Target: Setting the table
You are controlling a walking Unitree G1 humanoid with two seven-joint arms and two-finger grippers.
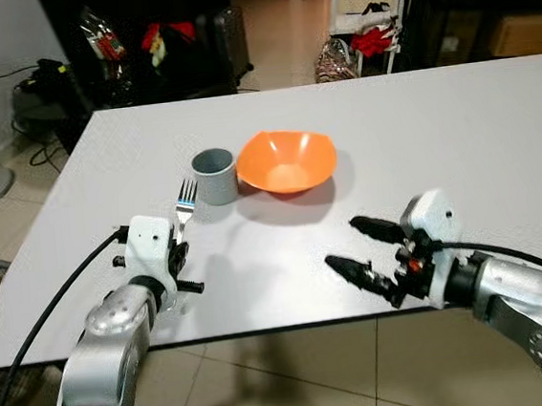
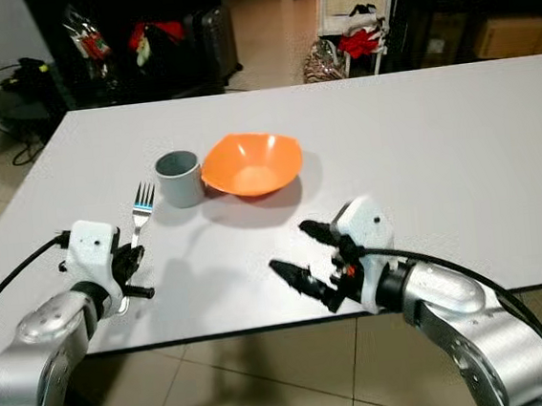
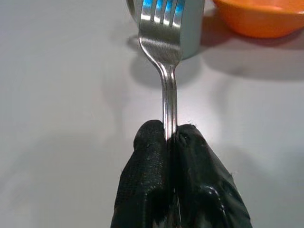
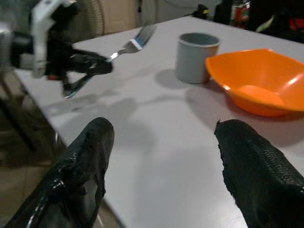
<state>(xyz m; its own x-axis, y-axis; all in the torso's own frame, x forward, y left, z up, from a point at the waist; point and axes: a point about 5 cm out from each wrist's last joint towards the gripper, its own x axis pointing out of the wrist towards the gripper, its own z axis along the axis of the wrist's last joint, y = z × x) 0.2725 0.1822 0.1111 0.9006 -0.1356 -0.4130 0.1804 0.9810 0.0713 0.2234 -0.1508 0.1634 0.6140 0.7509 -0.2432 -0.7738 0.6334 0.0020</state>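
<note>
On the white table (image 1: 456, 128) in the head view, left gripper (image 1: 178, 239) is clamped on the fork (image 1: 185, 204), tines near the grey cup (image 1: 215, 175); orange bowl (image 1: 285, 161) touches the cup. Right gripper (image 1: 364, 247) hovers at the near edge, fingers apart. Left wrist view: fingertips (image 3: 152, 156) pinch the fork handle, cup just ahead. Right wrist view: fingers spread, bowl ahead of them

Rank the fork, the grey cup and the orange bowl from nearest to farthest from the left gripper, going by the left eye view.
1. fork: clamped in the left gripper, tines pointing toward the cup.
2. grey cup: just past the fork's tines, on the table.
3. orange bowl: beyond the cup, on its right side.
</note>
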